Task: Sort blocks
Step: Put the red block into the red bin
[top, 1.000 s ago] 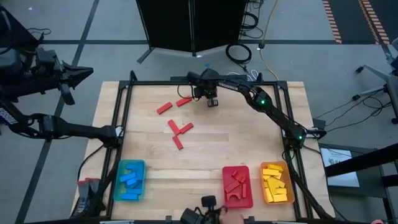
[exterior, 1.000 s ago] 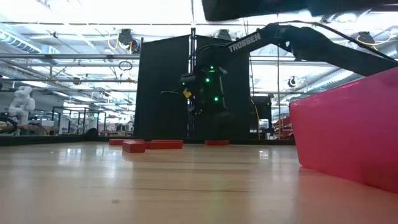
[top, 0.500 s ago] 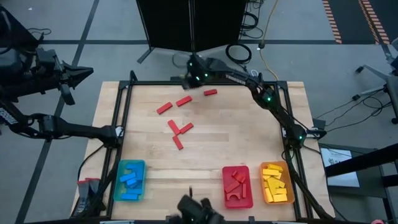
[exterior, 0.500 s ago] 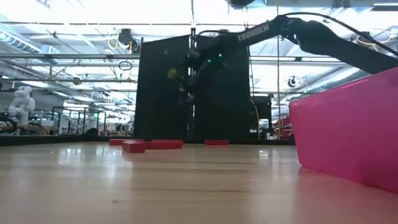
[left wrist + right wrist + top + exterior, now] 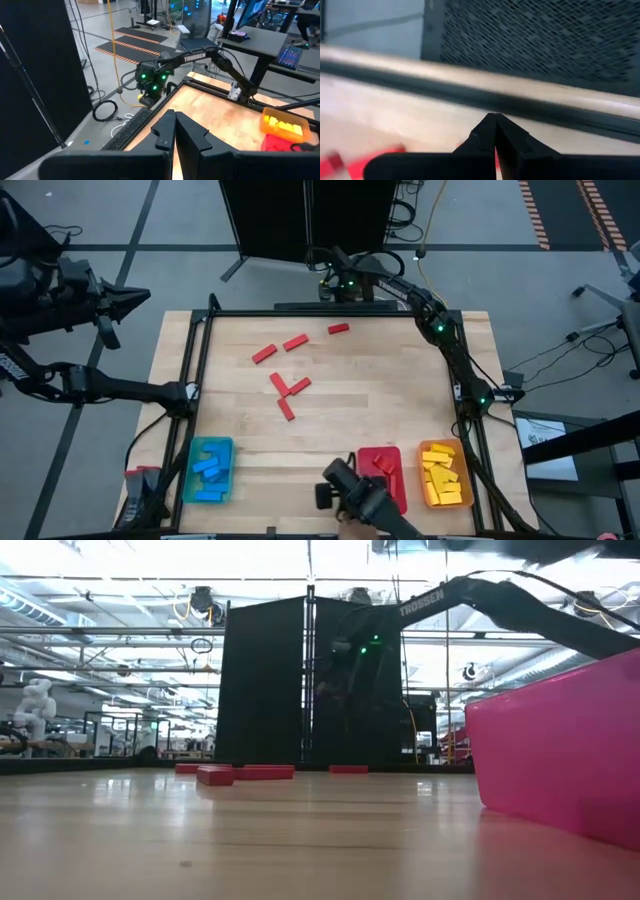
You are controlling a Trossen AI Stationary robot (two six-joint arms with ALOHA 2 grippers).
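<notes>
Several red blocks lie flat on the wooden table, one near the far edge [image 5: 338,328] and the others [image 5: 287,385] left of centre; they also show in the low view [image 5: 215,775]. My right gripper [image 5: 330,280] hangs shut and empty over the table's far rail, also seen in the low view [image 5: 335,680] and its own wrist view [image 5: 495,120]. My left gripper [image 5: 140,295] waits shut, raised off the table's far left; its wrist view shows the closed fingers [image 5: 175,125]. More blocks fill the blue tray [image 5: 210,470], the red tray [image 5: 382,478] and the yellow tray [image 5: 445,473].
A black frame rail [image 5: 300,308] runs round the table. The three trays stand along the near edge. A dark device [image 5: 352,490] sits at the near edge beside the red tray. The red tray's wall [image 5: 560,750] fills the right of the low view.
My right gripper has risen from just above the red block near the far edge and swung back over the far rail; the block stays flat on the table. The dark device at the near edge has shifted toward the red tray.
</notes>
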